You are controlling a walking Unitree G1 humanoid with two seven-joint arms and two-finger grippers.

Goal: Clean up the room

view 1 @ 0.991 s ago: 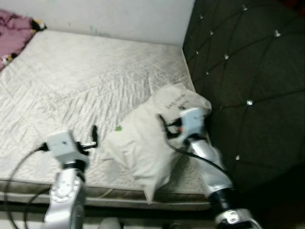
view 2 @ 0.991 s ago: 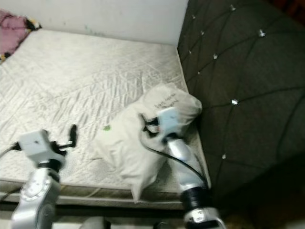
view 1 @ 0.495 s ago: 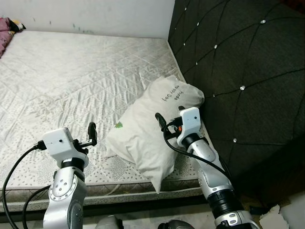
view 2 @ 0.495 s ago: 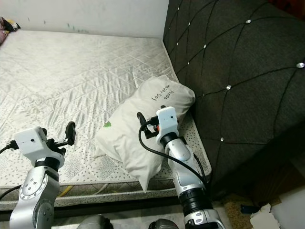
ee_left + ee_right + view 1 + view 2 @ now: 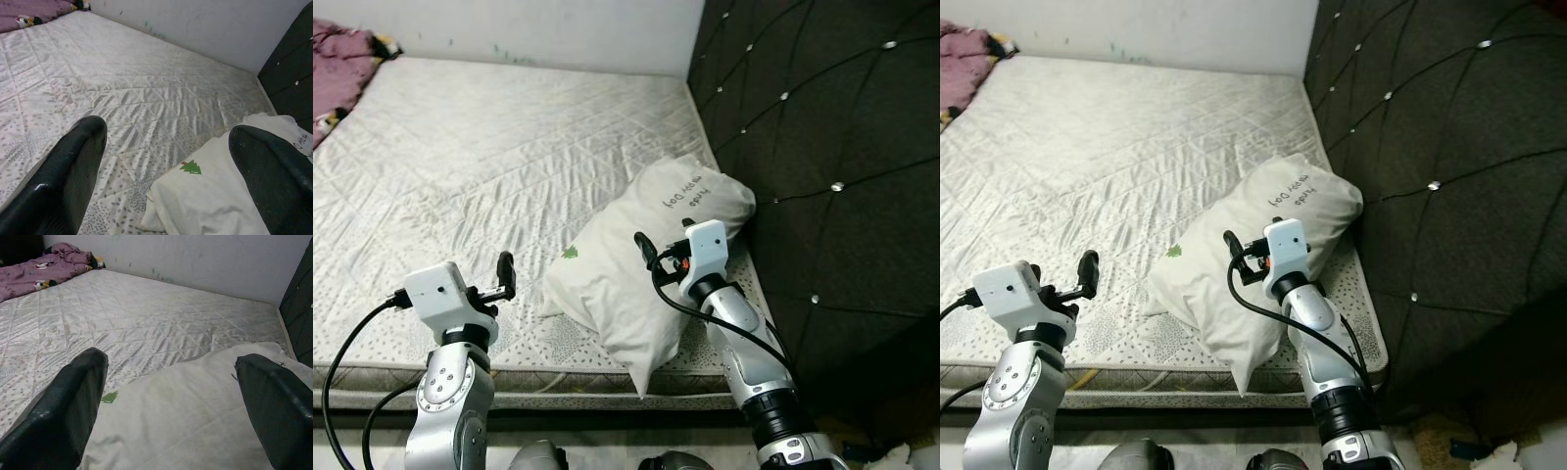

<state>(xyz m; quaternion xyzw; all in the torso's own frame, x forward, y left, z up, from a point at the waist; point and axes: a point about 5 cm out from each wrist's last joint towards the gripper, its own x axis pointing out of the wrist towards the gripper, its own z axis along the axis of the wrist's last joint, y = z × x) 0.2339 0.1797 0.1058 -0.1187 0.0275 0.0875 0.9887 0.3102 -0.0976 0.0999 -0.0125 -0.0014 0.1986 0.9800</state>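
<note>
Against half a second ago, your head view has swung a little: the mattress (image 5: 489, 166) now fills more of the upper left of the frame, the purple blanket (image 5: 342, 69) shows more fully in the upper left corner, and the dark tufted headboard (image 5: 832, 147) takes a narrower band on the right; the pillow and both arms sit much as they did. You have one bare quilted mattress, one headboard, one blanket and one pillow (image 5: 636, 264) to count, plus two arms. The pillow, white with a small green tree print (image 5: 190, 168) and handwriting near its upper end, lies at the centre right of the frame, its top end against the headboard and its lower corner hanging over the mattress's near edge. Your right gripper (image 5: 171, 396) hovers just above the pillow's middle with its fingers spread wide, the pillow lying between and beneath them, nothing grasped. Your left gripper (image 5: 166, 161) sits at the lower left of the frame above the mattress, fingers also spread apart and empty, with the pillow's left corner a short gap away from one fingertip (image 5: 266, 166).
</note>
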